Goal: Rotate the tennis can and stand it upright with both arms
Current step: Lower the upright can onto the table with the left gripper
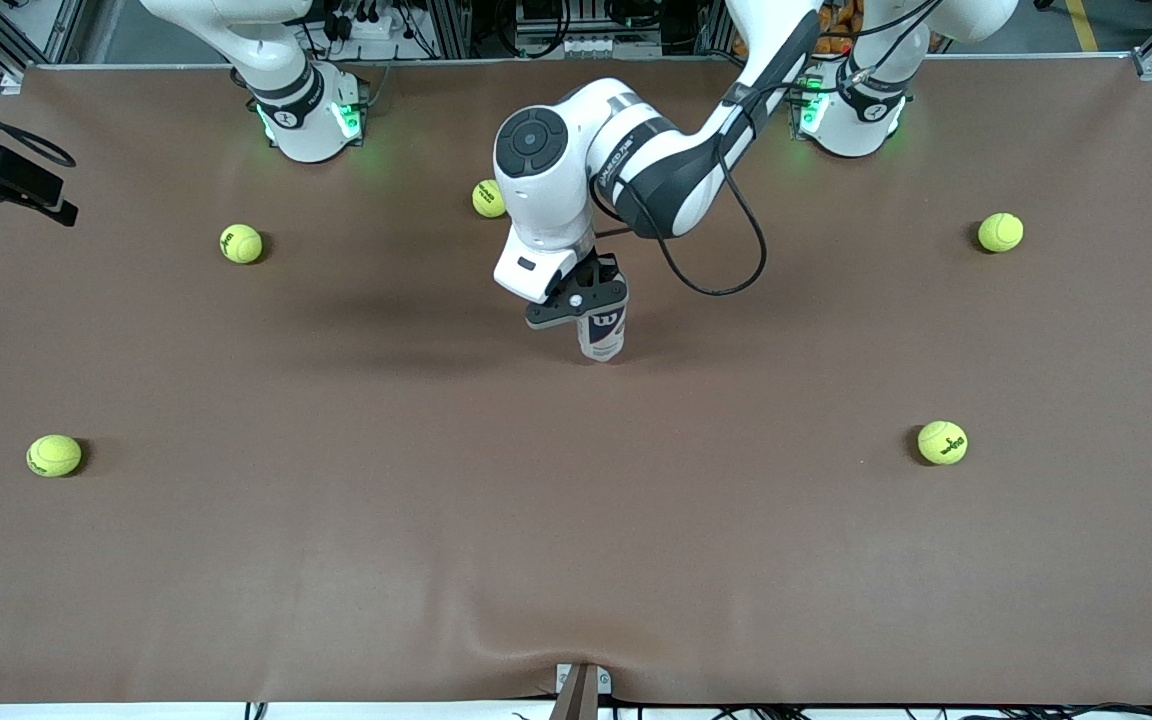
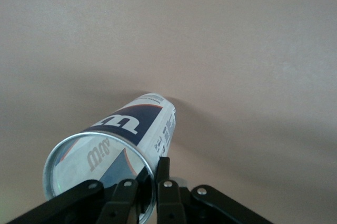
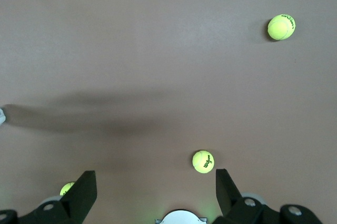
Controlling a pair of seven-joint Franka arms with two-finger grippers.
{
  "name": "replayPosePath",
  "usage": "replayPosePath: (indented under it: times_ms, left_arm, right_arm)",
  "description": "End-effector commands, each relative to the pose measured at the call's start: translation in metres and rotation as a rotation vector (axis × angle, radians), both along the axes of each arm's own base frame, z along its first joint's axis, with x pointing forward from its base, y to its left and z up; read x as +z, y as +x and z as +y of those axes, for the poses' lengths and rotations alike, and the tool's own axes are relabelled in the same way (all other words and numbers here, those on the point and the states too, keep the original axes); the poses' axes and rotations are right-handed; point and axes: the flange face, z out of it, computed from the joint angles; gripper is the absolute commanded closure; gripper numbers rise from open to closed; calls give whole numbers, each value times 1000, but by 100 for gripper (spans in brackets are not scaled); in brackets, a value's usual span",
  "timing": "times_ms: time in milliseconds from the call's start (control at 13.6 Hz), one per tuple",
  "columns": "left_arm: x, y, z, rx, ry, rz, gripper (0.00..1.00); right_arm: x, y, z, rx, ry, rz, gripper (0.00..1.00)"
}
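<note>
Now | left gripper (image 1: 588, 302) clamped on rim of tennis can (image 1: 603, 334), upright beneath it on table (image 1: 576, 520) | right gripper (image 3: 155, 195) wide open, empty, waiting | risk: thin rim pinch slipping, tipping can on release

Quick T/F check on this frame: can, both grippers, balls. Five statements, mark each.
1. The left gripper is shut on the can. True.
2. The can lies flat on the table. False: it stands upright on the table, gripped at its top end.
3. The right gripper is open and holds nothing. True; that arm waits high over its own end of the table.
4. Three balls are on the table. False: five show, among them the ball near the right arm's base and the ball toward the left arm's end.
5. A ball sits inside the can. False: the left wrist view looks through its open mouth and shows no ball.
</note>
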Motion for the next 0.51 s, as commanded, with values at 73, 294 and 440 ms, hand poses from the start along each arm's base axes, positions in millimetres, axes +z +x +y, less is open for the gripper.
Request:
replayPosePath:
  times_ms: [73,294,440]
  left_arm:
    - [4,-1,-10,15,-10,-30,100]
    - [2,-2,-10,6,-8,-27,100]
    - [0,-2,-10,2,-6,-24,100]
  right_arm:
    - [1,-1,4,3,-16,-5,0]
    - [1,-1,4,3,-16,-5,0]
    - [1,0,4,3,-16,-4,0]
